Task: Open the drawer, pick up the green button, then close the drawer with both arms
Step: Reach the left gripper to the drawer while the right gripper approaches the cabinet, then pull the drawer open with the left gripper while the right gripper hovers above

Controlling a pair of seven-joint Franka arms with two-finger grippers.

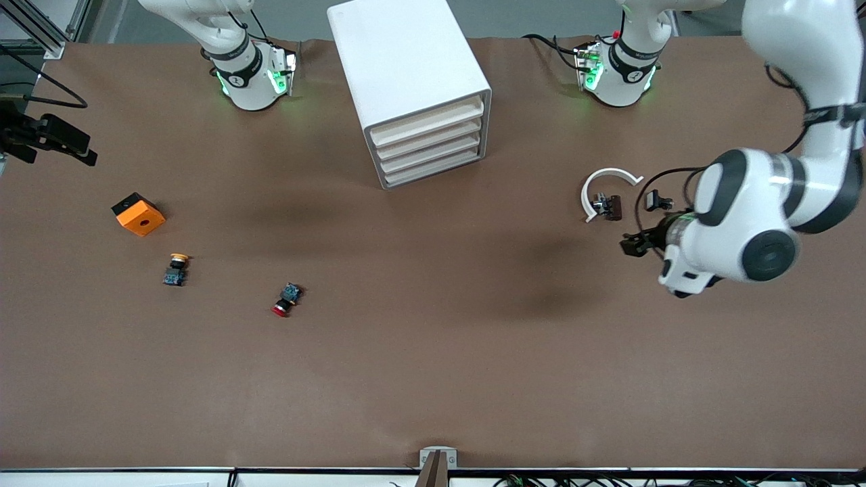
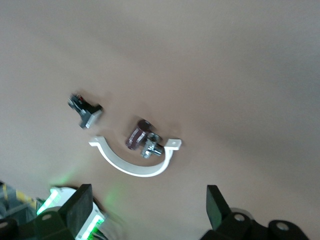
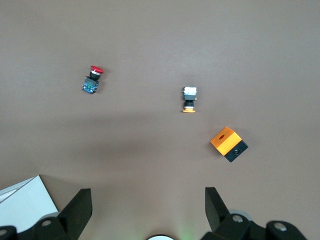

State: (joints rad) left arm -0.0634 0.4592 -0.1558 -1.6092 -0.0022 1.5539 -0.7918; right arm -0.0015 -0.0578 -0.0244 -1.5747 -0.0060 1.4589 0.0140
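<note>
Red-capped button [image 1: 284, 300], closed drawers [image 1: 429, 147], hands apart

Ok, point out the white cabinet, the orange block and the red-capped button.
white cabinet [image 1: 399, 54], front view, on its top face.
orange block [image 1: 141, 218], front view, on its orange top.
red-capped button [image 1: 287, 299], front view, on its dark body.

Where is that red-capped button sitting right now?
The red-capped button lies on the table, toward the right arm's end, beside the yellow-capped button and nearer the front camera than the cabinet.
</note>
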